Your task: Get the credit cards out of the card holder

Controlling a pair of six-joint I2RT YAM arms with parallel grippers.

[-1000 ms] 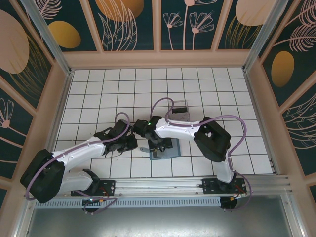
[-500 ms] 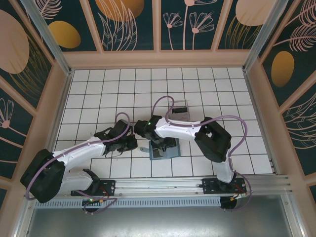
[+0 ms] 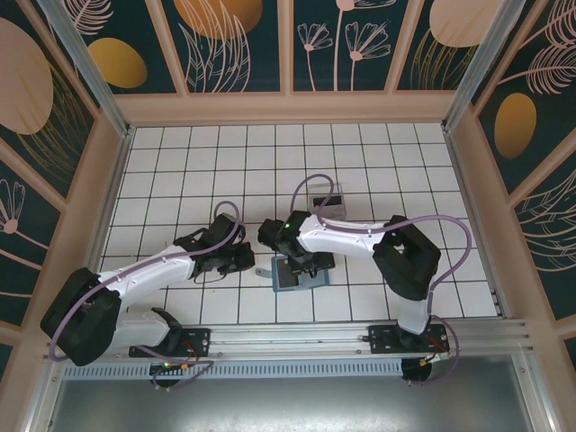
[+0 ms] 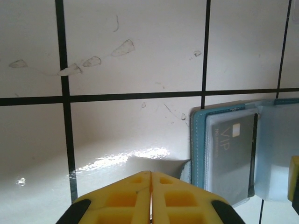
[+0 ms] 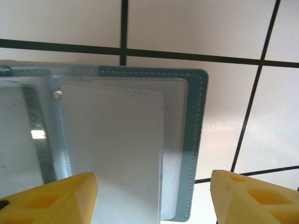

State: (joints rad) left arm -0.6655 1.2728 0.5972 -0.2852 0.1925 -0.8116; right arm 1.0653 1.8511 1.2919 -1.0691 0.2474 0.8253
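Grey card (image 4: 229, 154) reads "VIP" in card holder (image 4: 198, 140); left pincer (image 4: 150, 186) together, right pincer (image 5: 152, 191) apart

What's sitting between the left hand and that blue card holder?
The holder's strap, sticking out over white tile, seen in the left wrist view, between the shut left hand and the card holder.

The left arm (image 3: 153, 272) and the right arm (image 3: 344, 236) are both white tubes with fat black joints. A thin purple cable (image 3: 312, 179) loops along each one (like a bit of string). A tiny green light (image 3: 286, 216) glows on the right arm. Each arm grows from a flat black base (image 3: 184, 342). The fingers (image 4: 117, 203) are bright yellow, with little square dents pressed in and black bits at the outer edges.
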